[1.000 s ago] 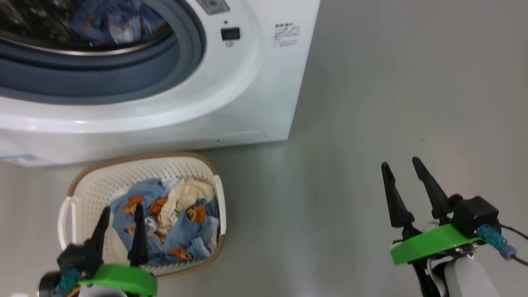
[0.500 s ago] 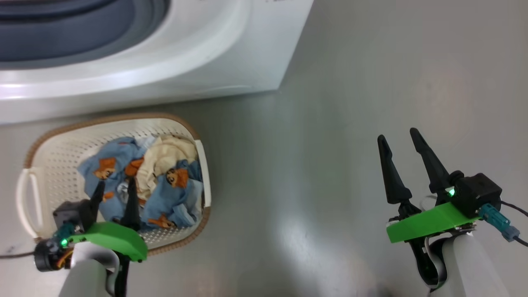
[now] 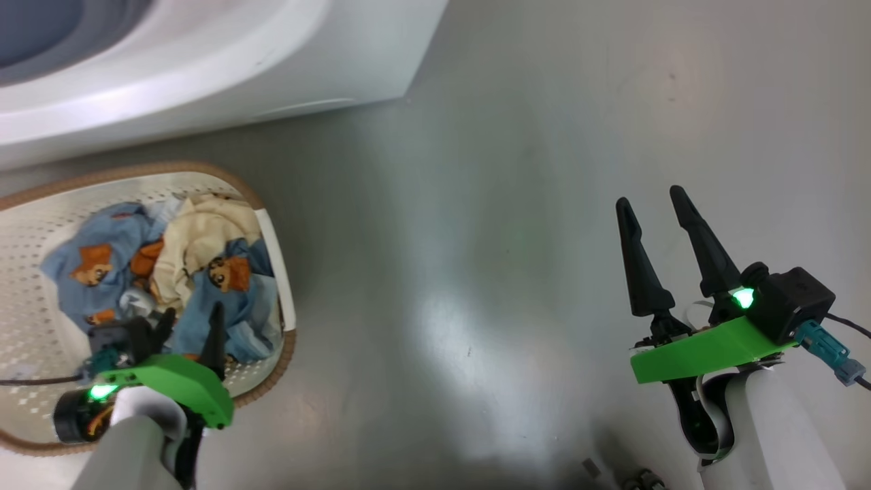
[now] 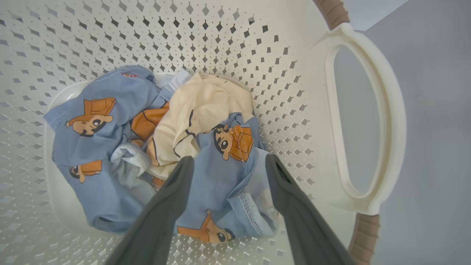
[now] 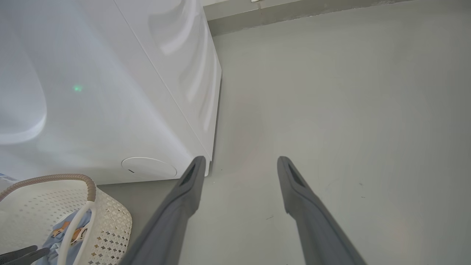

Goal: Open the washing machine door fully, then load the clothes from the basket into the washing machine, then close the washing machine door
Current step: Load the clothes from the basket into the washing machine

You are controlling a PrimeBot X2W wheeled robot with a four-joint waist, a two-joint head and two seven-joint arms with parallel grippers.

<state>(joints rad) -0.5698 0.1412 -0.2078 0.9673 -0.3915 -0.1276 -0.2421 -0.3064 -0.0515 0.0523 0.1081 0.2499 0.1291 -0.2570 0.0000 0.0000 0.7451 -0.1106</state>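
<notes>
Clothes (image 4: 99, 121) lie in basket (image 3: 136, 167), so loading and closing are left. Left gripper (image 3: 192, 314) gapes empty over them; right gripper (image 3: 648, 197) wide, empty, well apart from basket.

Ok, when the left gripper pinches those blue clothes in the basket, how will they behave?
Probably floppy: the clothes lie crumpled in soft folds, so they should sag and trail from the left gripper. The pieces overlap, so one pinch may lift several. The basket is perforated plastic, so it might shift if fabric snags.
</notes>
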